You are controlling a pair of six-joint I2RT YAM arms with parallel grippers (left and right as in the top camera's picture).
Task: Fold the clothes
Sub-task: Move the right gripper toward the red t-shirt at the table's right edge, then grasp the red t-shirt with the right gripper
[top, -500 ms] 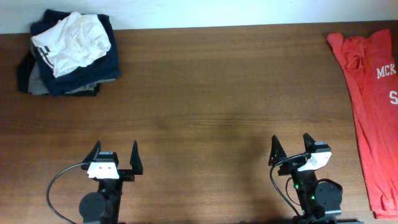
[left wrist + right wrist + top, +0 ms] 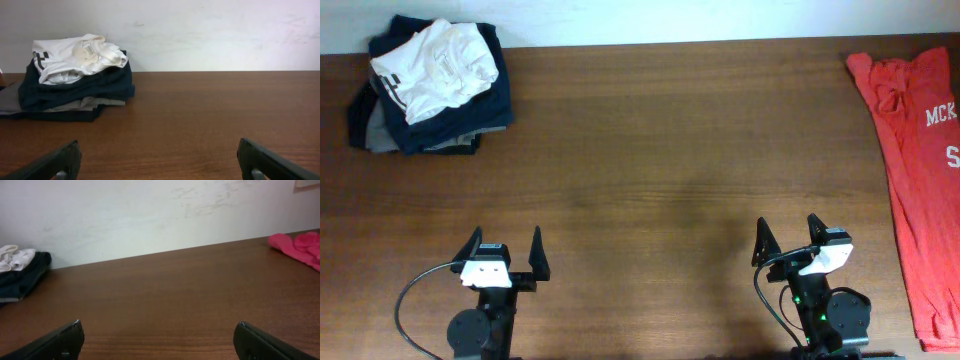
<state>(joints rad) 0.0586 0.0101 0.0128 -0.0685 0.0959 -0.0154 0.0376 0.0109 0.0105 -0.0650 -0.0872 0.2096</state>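
Note:
The red-orange t-shirt [image 2: 917,180] lies spread flat at the table's right edge, partly cut off by the overhead view, with part of its white lettering showing. A corner of it shows at the far right of the right wrist view [image 2: 299,246]. My left gripper [image 2: 505,250] is open and empty near the front edge on the left; its fingers frame bare wood in the left wrist view [image 2: 159,161]. My right gripper [image 2: 788,238] is open and empty near the front edge, left of the shirt; it also shows in the right wrist view [image 2: 160,340].
A stack of folded navy and grey garments [image 2: 440,110] with a white garment [image 2: 435,68] on top sits at the back left corner; the stack also shows in the left wrist view [image 2: 75,87]. A white wall runs behind the table's back edge.

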